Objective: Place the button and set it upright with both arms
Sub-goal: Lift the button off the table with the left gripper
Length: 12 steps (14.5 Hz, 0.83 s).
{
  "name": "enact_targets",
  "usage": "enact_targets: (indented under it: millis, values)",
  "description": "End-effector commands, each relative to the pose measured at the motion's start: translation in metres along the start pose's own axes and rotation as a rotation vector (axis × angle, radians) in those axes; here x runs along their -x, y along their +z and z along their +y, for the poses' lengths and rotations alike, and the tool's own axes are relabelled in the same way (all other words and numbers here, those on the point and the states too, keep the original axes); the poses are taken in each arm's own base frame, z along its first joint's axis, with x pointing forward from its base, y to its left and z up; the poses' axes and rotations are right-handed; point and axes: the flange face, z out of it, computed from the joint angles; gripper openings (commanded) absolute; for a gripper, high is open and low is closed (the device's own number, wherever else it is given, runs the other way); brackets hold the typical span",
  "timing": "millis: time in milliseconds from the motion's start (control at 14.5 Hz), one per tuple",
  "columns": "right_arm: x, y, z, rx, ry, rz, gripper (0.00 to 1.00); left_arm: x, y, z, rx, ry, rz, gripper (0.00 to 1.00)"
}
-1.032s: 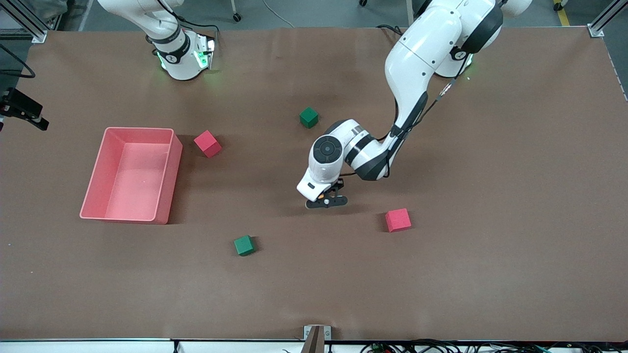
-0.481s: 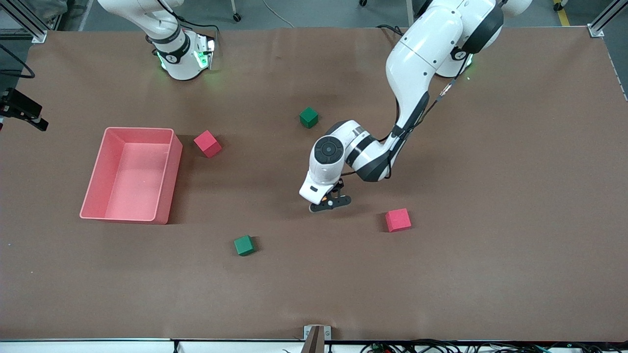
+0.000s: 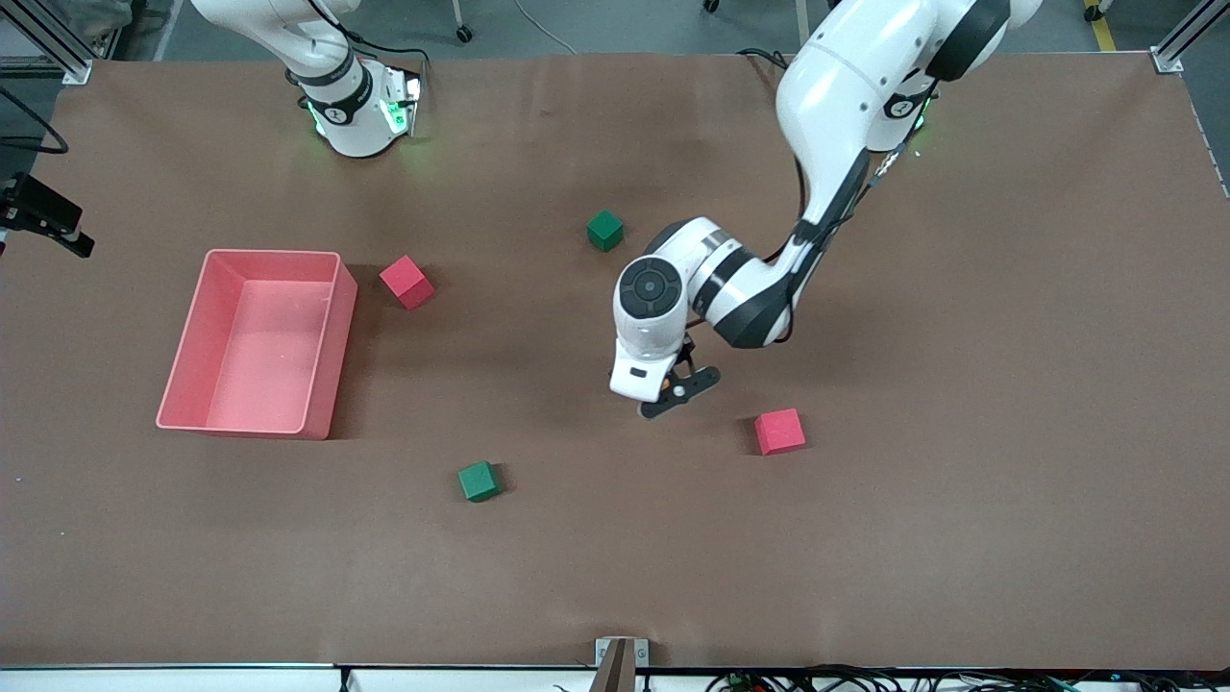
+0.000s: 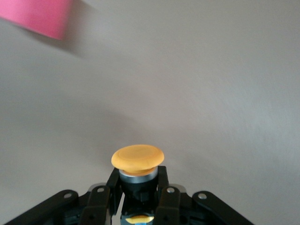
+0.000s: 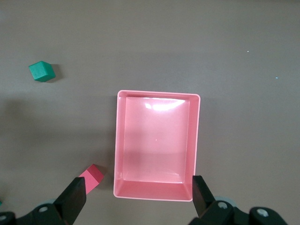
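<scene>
Right end effector [image 5: 136, 206], fingers spread and empty, waits high over the pink rectangular plastic bin [image 3: 188, 378]; left end effector [image 3: 678, 391], over bare brown tabletop [image 3: 961, 384], pinches the small orange-capped, black-bodied push-button [image 4: 138, 165], axis along the fingers, body largely hidden between them.

My left arm reaches out from its base and bends down over the middle of the table, wrist turned downward. My left gripper [image 3: 678, 392] hangs well above the tabletop, fingers [image 4: 102, 202] pinched in tight on the button [image 4: 137, 159], orange cap poking out past my fingertips. My right arm waits up high, its gripper [image 5: 139, 196] looking straight down with fingers spread wide and nothing between them.
</scene>
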Motion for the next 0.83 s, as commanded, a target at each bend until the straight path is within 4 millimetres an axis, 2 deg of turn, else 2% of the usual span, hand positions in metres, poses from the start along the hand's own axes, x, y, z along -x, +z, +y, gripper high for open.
enact_targets:
  millis: [0, 69, 344, 550, 619, 756]
  values:
    - [0.004, -0.001, 0.003, 0.004, -0.007, -0.003, 1.00, -0.034, -0.065, -0.036, -0.033, -0.123, 0.021, 0.00]
    - [0.003, 0.001, 0.003, 0.003, -0.007, -0.004, 1.00, -0.053, -0.078, -0.051, -0.058, -0.167, 0.018, 0.00]
    - [0.004, 0.000, 0.002, -0.001, -0.010, -0.005, 1.00, -0.089, -0.114, -0.095, -0.131, -0.244, 0.011, 0.00]
    - [0.005, 0.001, -0.002, -0.005, -0.016, -0.018, 1.00, -0.112, -0.124, -0.128, -0.227, -0.314, 0.041, 0.00]
    - [0.004, 0.003, -0.005, -0.005, -0.024, -0.022, 1.00, -0.126, -0.123, -0.141, -0.264, -0.375, 0.057, 0.00]
    - [0.004, 0.006, -0.011, -0.007, -0.033, -0.034, 1.00, -0.134, -0.108, -0.155, -0.334, -0.408, 0.118, 0.00]
